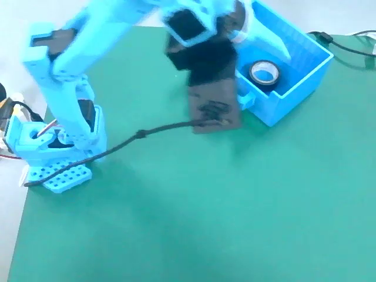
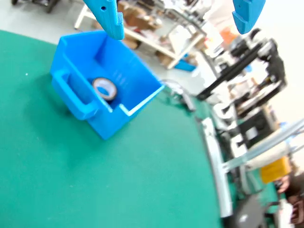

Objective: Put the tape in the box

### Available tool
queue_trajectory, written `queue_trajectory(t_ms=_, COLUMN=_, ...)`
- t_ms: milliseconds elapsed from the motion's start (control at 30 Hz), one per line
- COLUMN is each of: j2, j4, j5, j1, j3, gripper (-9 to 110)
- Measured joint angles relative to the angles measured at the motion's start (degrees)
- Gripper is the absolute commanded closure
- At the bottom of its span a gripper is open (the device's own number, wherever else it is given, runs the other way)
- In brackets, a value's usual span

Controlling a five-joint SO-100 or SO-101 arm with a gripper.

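Workshop or lab: cluttered shelves, green work mat

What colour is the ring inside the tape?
Pale whitish, inside the black tape. The fixed view shows it best, lying in the blue box.

Tape in the box, arm reaching across the mat.

In the fixed view, the tape lies flat inside the box, which stands at the upper right of the mat; the arm's base sits at the left edge, and its wrist block hangs just left of the box. A cable runs over the mat from base to wrist. In the wrist view, the tape rests on the floor of the box, handle on its left wall, and the gripper sits above the box, fingers spread wide apart.
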State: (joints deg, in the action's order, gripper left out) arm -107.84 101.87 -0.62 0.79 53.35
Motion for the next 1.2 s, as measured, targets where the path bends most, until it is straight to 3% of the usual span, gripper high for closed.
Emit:
queue_trajectory(t_ms=267, j2=-24.87, j4=-5.27, j5=0.09, j1=2.99, j3=27.69, gripper=70)
queue_trajectory(t_ms=633, j2=-60.38, j4=-22.59, j5=5.36, j1=8.35, j3=76.11, gripper=78)
queue_trajectory(t_ms=1200, j2=-76.90, j4=-30.15, j5=5.98, j1=11.16, j3=105.73, gripper=87)
